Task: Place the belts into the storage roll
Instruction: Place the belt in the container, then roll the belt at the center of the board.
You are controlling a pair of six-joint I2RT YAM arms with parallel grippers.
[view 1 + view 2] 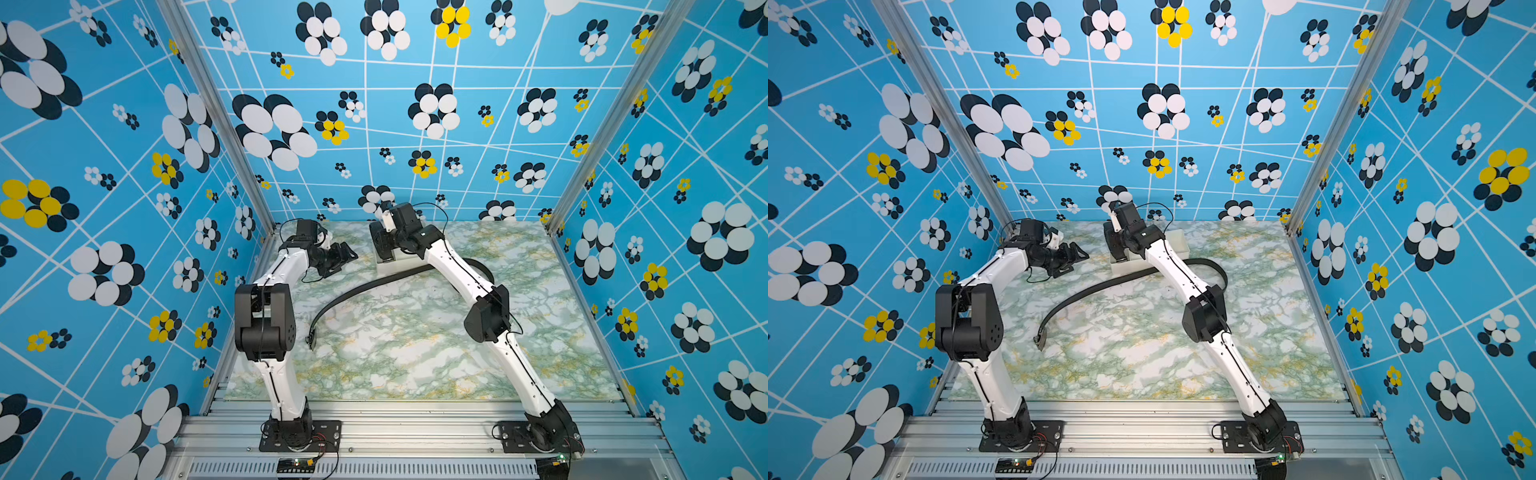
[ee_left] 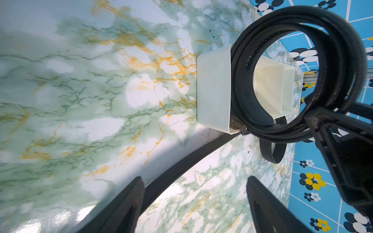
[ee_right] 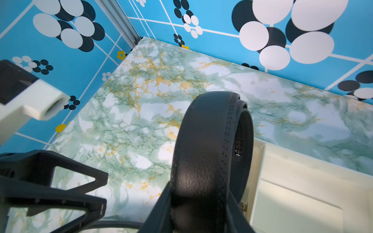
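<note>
The coiled belt (image 3: 201,153) is a tight black ring of several turns standing on edge. I have it clamped across its width between the fingers of my right gripper (image 3: 198,191). I hold it at the tray (image 2: 214,90), over the end compartment that faces my left gripper (image 2: 194,181), and through the ring's hole I can see the tray's inner dividers. The coil's buckle (image 2: 238,127) sits low, right at a corner of that end. I cannot tell whether the ring's lower edge touches the tray. In both top views the coil shows at the left of my right wrist, at that end of the tray (image 1: 390,268).

The loose belt (image 1: 374,284) lies on the table (image 1: 415,340) just beside the tray's near long side. It passes under my right arm and bends into a loop (image 1: 484,270) close to the tray. Its other end curves well away from the tray, out across the table, to the loose belt's buckle (image 1: 311,338).

My left gripper hovers near the tray's end, apart from it. Its fingers are spread wide with nothing between them, and they point toward the coil.
</note>
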